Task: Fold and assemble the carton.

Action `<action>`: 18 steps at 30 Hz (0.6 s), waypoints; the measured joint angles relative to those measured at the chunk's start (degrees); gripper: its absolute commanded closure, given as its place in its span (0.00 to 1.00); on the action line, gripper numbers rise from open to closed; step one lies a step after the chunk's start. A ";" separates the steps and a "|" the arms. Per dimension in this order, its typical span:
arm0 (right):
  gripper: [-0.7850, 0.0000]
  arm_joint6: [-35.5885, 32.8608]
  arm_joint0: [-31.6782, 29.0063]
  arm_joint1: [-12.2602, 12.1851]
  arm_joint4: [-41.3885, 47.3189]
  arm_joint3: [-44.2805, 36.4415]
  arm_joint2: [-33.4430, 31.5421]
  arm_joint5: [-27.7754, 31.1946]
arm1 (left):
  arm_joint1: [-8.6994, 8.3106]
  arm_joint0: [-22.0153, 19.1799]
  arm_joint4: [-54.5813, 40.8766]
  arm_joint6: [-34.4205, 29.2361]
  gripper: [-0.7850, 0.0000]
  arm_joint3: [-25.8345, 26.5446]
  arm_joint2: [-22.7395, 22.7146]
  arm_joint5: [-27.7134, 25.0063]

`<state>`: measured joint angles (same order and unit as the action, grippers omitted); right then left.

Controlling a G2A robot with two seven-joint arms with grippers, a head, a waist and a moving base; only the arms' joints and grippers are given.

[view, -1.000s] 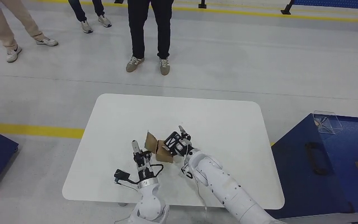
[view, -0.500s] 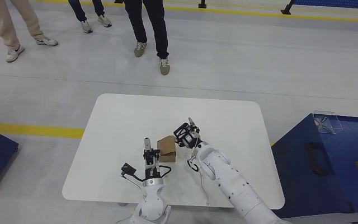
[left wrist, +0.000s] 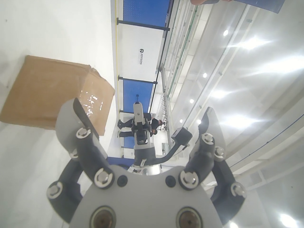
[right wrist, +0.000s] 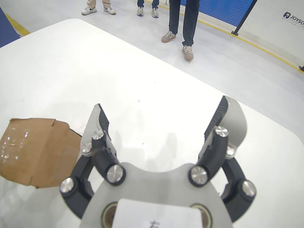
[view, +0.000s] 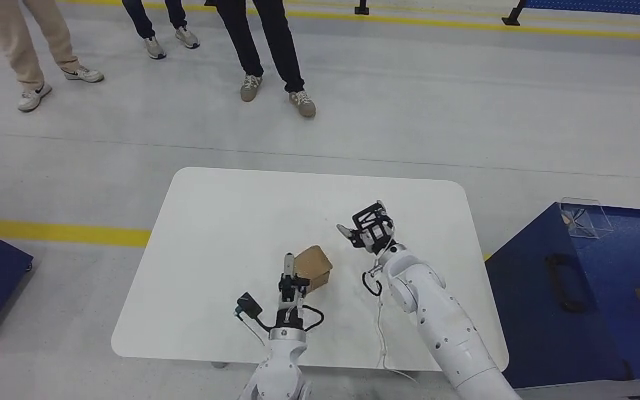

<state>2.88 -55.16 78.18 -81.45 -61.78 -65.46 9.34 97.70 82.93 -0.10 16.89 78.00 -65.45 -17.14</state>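
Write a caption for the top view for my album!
A brown carton sits on the white table between the open left gripper and open right gripper.

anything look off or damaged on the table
The carton lies askew to the table's edges, and one taped corner looks creased in the left wrist view. Nothing else stands out.

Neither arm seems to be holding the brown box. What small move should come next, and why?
Probably the left gripper should ease onto the carton and close, to steady it. Its jaws and those of the right gripper stand open and empty; the carton sits free on the table beside the left gripper, the right one farther off.
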 measured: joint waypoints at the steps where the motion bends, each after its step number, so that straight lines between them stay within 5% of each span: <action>1: 0.00 0.12 -0.18 -0.04 0.19 -0.28 -0.14 0.29 | -0.06 0.07 -0.90 -0.71 0.00 0.37 0.43 0.26; 12: 0.00 0.21 -0.26 -0.05 0.29 -0.40 -0.18 0.42 | -2.14 8.73 1.67 -7.40 0.00 14.17 -2.84 1.01; 18: 0.00 -0.43 -1.75 -0.11 -0.67 -2.81 -0.30 -1.73 | -3.97 10.69 14.83 -14.44 0.00 16.44 -6.21 12.74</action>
<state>2.46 -56.91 78.07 -82.13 -64.60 -65.77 7.62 93.73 93.62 14.73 2.45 94.45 -71.66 -4.41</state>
